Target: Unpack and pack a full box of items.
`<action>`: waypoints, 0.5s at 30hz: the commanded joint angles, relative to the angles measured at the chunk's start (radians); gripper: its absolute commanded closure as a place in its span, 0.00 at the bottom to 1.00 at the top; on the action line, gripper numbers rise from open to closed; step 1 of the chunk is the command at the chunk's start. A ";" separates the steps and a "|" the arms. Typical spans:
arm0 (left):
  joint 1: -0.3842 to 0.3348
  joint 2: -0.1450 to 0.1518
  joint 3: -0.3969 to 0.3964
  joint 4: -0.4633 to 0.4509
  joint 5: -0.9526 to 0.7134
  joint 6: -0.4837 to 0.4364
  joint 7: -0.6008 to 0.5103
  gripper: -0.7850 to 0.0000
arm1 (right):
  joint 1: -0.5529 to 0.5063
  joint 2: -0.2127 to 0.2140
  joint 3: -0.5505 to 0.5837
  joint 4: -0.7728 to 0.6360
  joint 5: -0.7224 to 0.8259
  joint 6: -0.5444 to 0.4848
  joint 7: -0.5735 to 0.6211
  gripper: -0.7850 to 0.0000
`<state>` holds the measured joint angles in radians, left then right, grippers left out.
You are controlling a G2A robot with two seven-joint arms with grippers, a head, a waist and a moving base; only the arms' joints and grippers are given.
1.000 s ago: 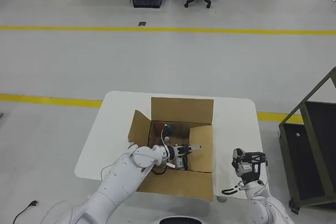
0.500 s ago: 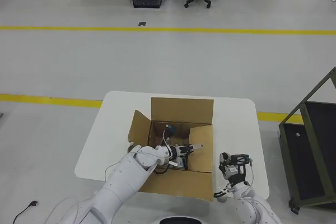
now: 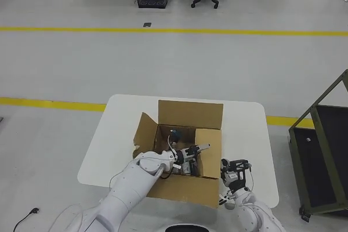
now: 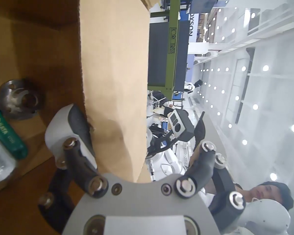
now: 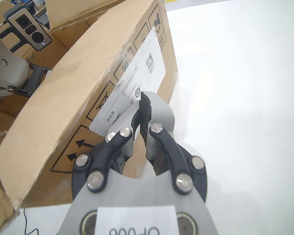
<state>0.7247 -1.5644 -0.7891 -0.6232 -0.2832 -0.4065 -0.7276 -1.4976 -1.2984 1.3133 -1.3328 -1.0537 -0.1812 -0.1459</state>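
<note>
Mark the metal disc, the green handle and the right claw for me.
metal disc (image 4: pixel 17 101): left wrist view, on its face.
green handle (image 4: pixel 6 131): left wrist view, mid-length.
right claw (image 5: pixel 142 100): right wrist view, between its shut fingertips.

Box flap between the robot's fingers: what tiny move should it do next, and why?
Probably close the left gripper's fingers on the flap. They straddle it, one inside touching it, the other outside and apart, so nothing is pinched yet. A firm hold would let it bend the flap outward, away from the metal disc and green handle inside the box.
</note>
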 commanded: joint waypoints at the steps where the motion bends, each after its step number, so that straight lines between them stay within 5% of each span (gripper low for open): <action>1: 0.004 0.002 -0.018 -0.016 -0.034 -0.009 -0.010 0.00 | -0.001 0.000 -0.001 -0.008 0.000 -0.002 0.000 1.00; 14: -0.004 0.001 -0.078 -0.237 -0.154 -0.005 -0.066 0.00 | -0.041 0.010 0.103 -0.161 0.060 0.063 -0.002 1.00; 15: -0.009 -0.005 -0.069 -0.243 -0.163 -0.003 -0.073 0.00 | -0.048 0.012 0.122 -0.179 0.073 0.072 0.003 0.88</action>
<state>0.7213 -1.5639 -0.8680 -0.8601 -0.4395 -0.4119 -0.7940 -1.5389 -1.2883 1.4138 -1.4928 -0.9963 -0.1196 -0.1476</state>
